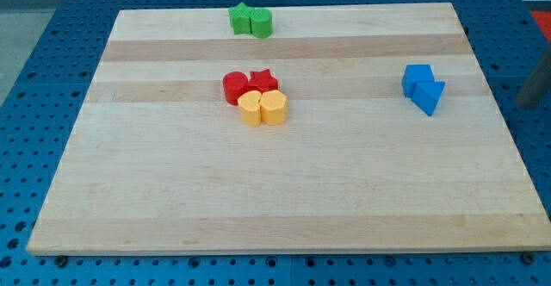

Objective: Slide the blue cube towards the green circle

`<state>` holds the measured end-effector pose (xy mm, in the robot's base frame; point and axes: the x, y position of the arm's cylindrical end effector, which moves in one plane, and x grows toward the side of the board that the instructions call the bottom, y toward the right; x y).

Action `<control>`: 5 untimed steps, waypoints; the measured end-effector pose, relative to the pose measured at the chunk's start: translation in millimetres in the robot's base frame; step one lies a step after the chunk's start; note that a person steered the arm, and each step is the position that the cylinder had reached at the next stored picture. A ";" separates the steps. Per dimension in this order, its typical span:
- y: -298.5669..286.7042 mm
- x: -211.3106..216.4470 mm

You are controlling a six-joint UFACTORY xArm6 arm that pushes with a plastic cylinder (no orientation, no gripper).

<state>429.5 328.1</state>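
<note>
My tip shows at the view's right edge, the lower end of a blurred dark shape (535,81) that is my rod, and it stands off the wooden board (284,200), clear of every block, holding and touching nothing. Nearest to it, at about nine o'clock from that blur, sits the blue cube (417,78), with a blue triangular block (430,96) pressed against it at its five o'clock — the two touch. Well apart from them, at the cube's nine o'clock near the board's middle, is a tight cluster: a red cylinder (235,87) and a red star (263,81) side by side, and just below them two yellow blocks (250,108) (274,108), all touching. At the cluster's twelve o'clock, up at the board's far edge, the green circle (262,23) sits touching a green star (241,17) on its left — far from the blue cube.
</note>
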 end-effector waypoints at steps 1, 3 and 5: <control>-28.8 2.5; -84.7 -2.2; -136.9 -55.8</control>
<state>373.7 191.2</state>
